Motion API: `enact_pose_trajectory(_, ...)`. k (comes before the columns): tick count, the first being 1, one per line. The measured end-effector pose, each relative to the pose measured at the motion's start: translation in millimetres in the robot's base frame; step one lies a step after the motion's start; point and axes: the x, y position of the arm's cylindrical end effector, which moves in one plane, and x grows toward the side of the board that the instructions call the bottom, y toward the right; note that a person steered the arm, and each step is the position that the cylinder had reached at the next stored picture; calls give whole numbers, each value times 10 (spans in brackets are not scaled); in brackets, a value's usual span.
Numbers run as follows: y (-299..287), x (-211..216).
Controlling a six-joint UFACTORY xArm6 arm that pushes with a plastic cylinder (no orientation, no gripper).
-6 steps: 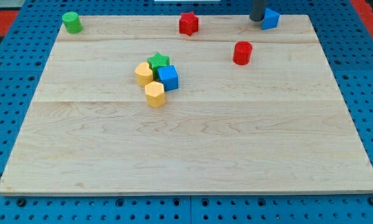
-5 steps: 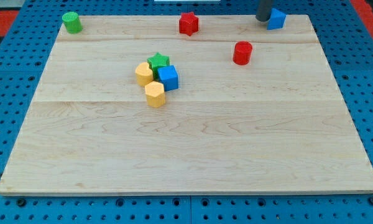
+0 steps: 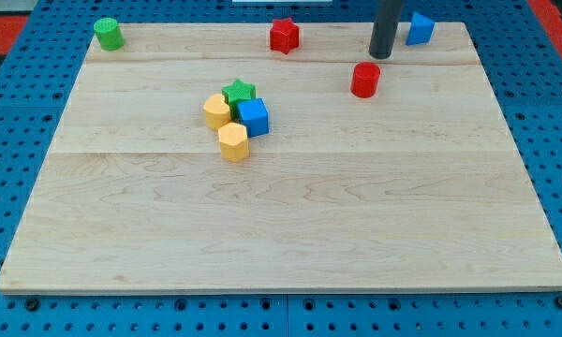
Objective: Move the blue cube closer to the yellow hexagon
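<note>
The blue cube (image 3: pixel 254 117) sits left of the board's middle, touching the yellow hexagon (image 3: pixel 233 141) below and to its left. A green star (image 3: pixel 238 92) and a yellow heart (image 3: pixel 216 110) press against the same cluster. My tip (image 3: pixel 381 54) is near the view's top right, just above the red cylinder (image 3: pixel 364 80) and far from the blue cube.
A second blue block (image 3: pixel 419 28) lies at the top right edge of the wooden board (image 3: pixel 290 234), right of my rod. A red star (image 3: pixel 284 36) sits at the top middle. A green cylinder (image 3: pixel 108 33) stands in the top left corner.
My tip has moved down and a little left, away from the blue block at the top right and towards the red cylinder. That blue block has shifted slightly right. The cluster has not moved.
</note>
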Motion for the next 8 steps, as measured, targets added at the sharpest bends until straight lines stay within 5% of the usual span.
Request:
enact_pose_trajectory(5,-566,167)
enact_pose_trajectory(8,-994,630)
